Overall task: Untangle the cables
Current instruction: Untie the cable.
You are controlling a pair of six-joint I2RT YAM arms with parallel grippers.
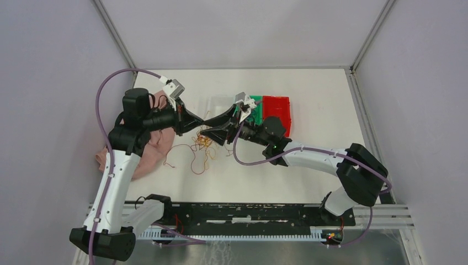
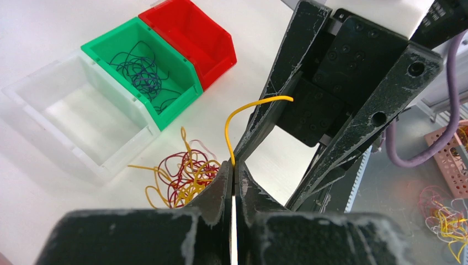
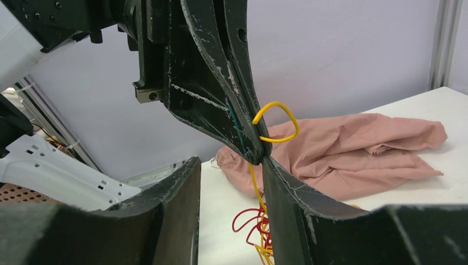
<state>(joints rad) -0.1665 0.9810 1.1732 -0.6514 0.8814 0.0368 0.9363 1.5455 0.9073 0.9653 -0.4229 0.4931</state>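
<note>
My left gripper is shut on a yellow cable that arcs up from its tips; it hangs above the table. The tangled red and yellow cables lie on the table below, seen also in the left wrist view and the right wrist view. My right gripper is open, one of its jaws at the left gripper's tip, where the yellow cable loops. In the top view the left gripper and the right gripper meet tip to tip. Dark cables lie in the green bin.
A clear bin, a green bin and a red bin stand in a row behind the pile. A pink cloth lies at the left. A pink rack with more wires sits off the table.
</note>
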